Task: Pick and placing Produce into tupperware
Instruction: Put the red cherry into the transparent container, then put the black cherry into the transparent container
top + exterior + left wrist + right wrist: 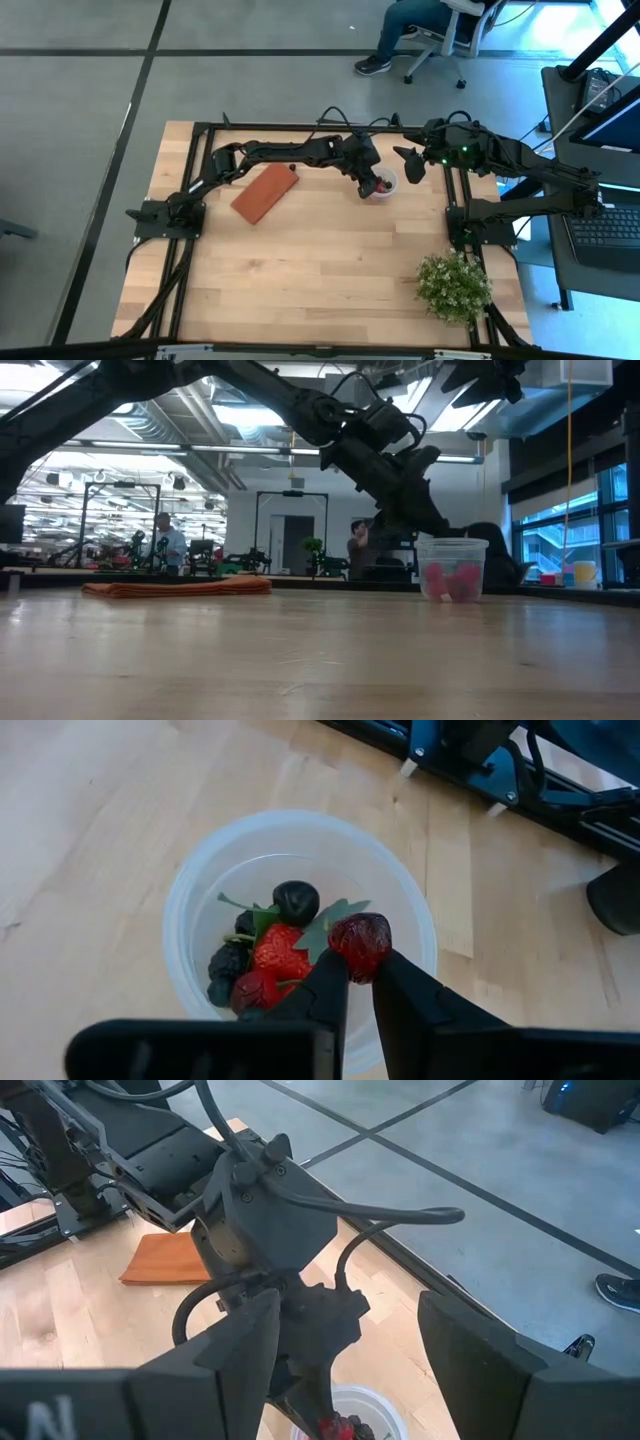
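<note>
The left gripper (358,970) hangs right over the cup (190,910). Its two dark, smooth fingers are pinched shut on one small berry (361,942). That berry is dark red, round and bumpy, and a bit shiny. It sits at the tips of the fingers, above the inside of the cup near its rim.

The cup is round, made of thin whitish plastic that light shines through. It stands upright on the table (330,270), near the far edge. Inside it lie more berries (262,960). One is bright red like a strawberry with flat green leaves. Some are dark and knobbly like blackberries. One is black, round and smooth.

The table is pale wood made of long planks, with a dark metal frame around it.

The right gripper (410,163) waits up in the air just beside the cup, on its right. Its flat black fingers stand wide apart and hold nothing.

A flat, folded orange-brown cloth lies on the table to the left of the cup, well apart from it. A bushy green plant (454,287) with tiny leaves sits at the near right corner.

No writing can be read on any of these.
</note>
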You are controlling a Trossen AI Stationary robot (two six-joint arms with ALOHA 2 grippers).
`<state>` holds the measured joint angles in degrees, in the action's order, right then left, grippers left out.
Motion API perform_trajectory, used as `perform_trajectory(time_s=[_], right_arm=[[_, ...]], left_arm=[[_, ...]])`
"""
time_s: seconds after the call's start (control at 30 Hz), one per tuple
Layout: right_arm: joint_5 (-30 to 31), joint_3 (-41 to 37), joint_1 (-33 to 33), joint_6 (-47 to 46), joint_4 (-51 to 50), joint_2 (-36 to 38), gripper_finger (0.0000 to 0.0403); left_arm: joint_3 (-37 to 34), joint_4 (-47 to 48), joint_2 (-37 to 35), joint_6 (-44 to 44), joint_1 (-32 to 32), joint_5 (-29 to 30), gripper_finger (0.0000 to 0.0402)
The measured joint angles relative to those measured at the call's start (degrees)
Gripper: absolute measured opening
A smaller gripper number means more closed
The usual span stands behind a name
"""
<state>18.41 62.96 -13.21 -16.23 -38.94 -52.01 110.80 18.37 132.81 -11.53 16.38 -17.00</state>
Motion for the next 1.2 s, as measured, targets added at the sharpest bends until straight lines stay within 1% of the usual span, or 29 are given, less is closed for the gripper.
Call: perform_trajectory(time_s=[0.37,0.6,0.73,1.2], right_arm=[[0.00,0.00,0.00,0.00,-0.04,0.00,0.0240],[0.00,0.00,0.00,0.00,-0.24,0.00,0.0240],[0.00,0.00,0.00,0.00,-0.32,0.00,0.0240],[0.00,0.00,0.00,0.00,-0.33,0.00,0.0240]], left_arm=[[0.00,0.00,0.00,0.09,0.00,0.10,0.0059],[0.00,0.00,0.00,0.11,0.00,4.36,0.0067],[0.00,0.02,0.00,0.11,0.00,4.01,0.0075],[0.02,0.04,0.00,0.11,-0.02,3.90,0.0134]])
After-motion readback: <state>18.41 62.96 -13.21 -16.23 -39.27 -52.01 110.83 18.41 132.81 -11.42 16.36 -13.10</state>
